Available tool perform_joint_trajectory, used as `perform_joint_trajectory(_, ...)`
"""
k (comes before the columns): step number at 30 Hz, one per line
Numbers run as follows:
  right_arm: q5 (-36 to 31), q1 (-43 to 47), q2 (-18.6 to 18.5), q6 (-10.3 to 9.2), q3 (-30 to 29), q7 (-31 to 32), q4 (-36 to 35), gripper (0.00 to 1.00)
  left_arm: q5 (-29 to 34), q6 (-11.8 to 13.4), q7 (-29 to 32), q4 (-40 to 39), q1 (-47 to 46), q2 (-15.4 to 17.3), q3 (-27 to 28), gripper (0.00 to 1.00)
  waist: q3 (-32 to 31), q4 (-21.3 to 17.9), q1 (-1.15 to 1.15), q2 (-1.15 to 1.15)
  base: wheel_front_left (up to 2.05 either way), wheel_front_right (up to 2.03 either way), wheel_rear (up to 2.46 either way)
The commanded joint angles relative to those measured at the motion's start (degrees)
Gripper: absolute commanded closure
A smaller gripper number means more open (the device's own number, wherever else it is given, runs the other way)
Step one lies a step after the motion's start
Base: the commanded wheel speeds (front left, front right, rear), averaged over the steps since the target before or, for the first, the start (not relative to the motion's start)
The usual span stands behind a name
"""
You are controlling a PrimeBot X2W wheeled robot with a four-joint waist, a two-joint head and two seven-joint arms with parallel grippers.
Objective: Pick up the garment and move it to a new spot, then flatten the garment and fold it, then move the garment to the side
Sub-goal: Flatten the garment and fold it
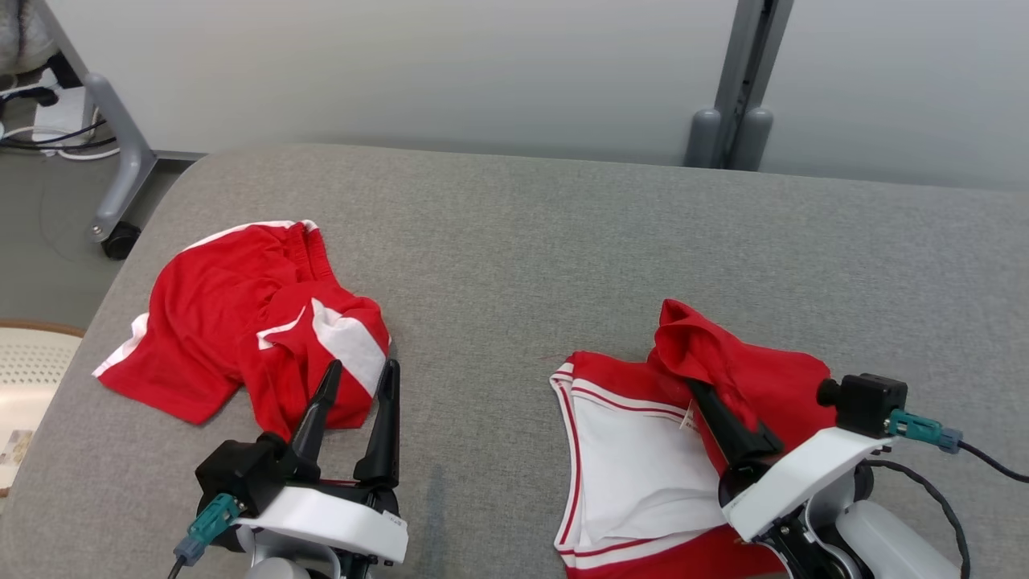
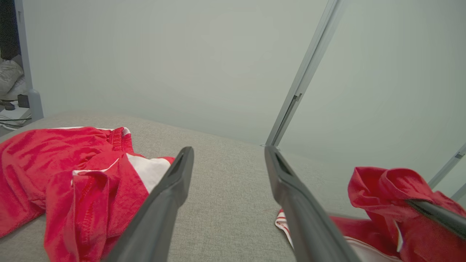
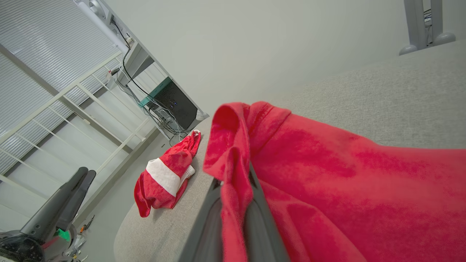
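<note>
Red cloth clenched in the right gripper [image 1: 699, 392] is only a thin fold of the red-and-white garment [image 1: 643, 458] lying near-right on the grey table [image 1: 514, 241] — a quick lift may slip it free — and the left gripper [image 1: 360, 374], spread empty, could snag the red shorts [image 1: 233, 322] beside it.

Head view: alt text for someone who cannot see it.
The right gripper is shut on a raised red fold of a red-and-white garment at the right of the grey table. The left gripper, open, hangs by a second red garment on the left.
</note>
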Motion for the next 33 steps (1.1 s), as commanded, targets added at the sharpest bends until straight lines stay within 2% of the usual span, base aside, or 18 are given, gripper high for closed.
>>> perform_joint_trajectory(1,0.8,-0.8,0.3,0.03,0.5,0.0,0.7,1.0,0.6,-0.4,0.0,-0.2,-1.1,0.0,0.2,0.0,0.6,1.5,0.0,0.0,0.0,0.0,0.0)
perform_joint_trajectory(14,4.2,-4.0,3.7,0.03,6.8,0.5,8.7,1.0,1.2,-0.8,0.0,0.7,-1.5,-0.6,0.3,0.0,1.5,5.9,0.0,0.0,0.0,0.0,0.0)
perform_joint_trajectory(15,3.8,-4.2,3.9,0.03,7.3,0.4,9.6,0.82,1.2,-0.8,0.0,0.7,-1.5,-0.7,0.3,0.0,1.5,6.0,0.0,0.0,0.0,0.0,0.0)
perform_joint_trajectory(16,2.7,-4.7,3.8,0.03,8.1,0.0,10.5,0.55,1.3,-0.8,0.0,0.7,-1.5,-0.7,0.4,0.0,1.5,6.1,0.0,0.0,0.0,0.0,0.0)
perform_joint_trajectory(17,2.4,-5.0,4.0,0.03,8.7,-0.1,11.2,0.0,1.3,-0.8,0.0,0.8,-1.5,-0.7,0.5,0.0,1.6,6.1,0.0,0.0,0.0,0.0,0.0)
perform_joint_trajectory(21,3.2,-6.0,4.5,0.04,9.5,-1.5,10.9,0.0,1.5,-0.6,0.0,0.8,-1.2,-0.8,0.9,0.0,1.6,5.4,0.0,0.0,0.0,0.0,0.0)
perform_joint_trajectory(25,5.2,-6.3,2.7,0.03,8.7,-2.9,7.5,0.0,1.6,-0.6,0.0,0.7,-1.1,-0.8,1.2,0.0,1.5,3.6,0.0,0.0,0.0,0.0,0.0)
perform_joint_trajectory(33,4.0,-7.3,-5.9,0.03,2.8,-4.5,-0.4,0.0,2.3,-0.6,0.0,0.5,-1.7,-0.8,1.6,0.0,2.5,-0.2,0.0,0.0,0.0,0.0,0.0)
